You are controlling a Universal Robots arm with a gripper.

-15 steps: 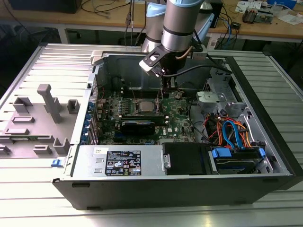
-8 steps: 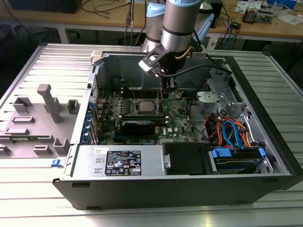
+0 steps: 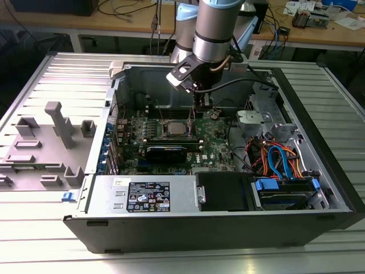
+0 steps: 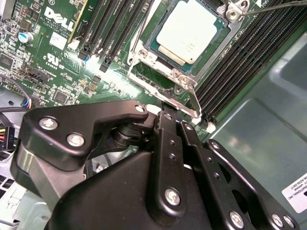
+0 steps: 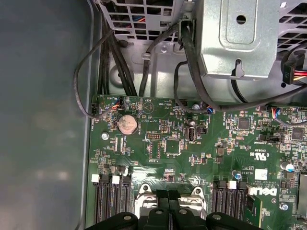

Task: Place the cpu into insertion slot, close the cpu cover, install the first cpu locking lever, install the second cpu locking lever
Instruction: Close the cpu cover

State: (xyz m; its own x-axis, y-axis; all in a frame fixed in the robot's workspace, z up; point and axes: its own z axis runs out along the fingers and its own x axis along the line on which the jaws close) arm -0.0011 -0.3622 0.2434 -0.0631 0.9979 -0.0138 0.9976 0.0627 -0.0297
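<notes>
The cpu (image 4: 188, 29), a square chip with a dull silver top, lies flat in the insertion slot (image 4: 154, 85) on the green motherboard (image 4: 57, 72). The silvery cpu cover (image 4: 217, 47) stands open at the socket's edge. A thin wire lever (image 4: 139, 37) runs along one side of the socket and another wire lever (image 4: 280, 5) leaves its far corner. My gripper (image 4: 171, 117) hangs just off the socket's edge, its black fingers (image 5: 163, 199) pressed together with nothing seen between them. In the exterior view the gripper (image 3: 201, 108) stands over the board just behind the cpu (image 3: 174, 128).
Long black RAM slots (image 4: 249, 57) flank the socket. The open case has a power supply (image 3: 145, 194) at the front, a drive bay with orange and blue cables (image 3: 279, 162) on the exterior view's right, and a grey fixture plate (image 3: 45, 142) on its left. Black cables (image 5: 120, 62) hang near the case wall.
</notes>
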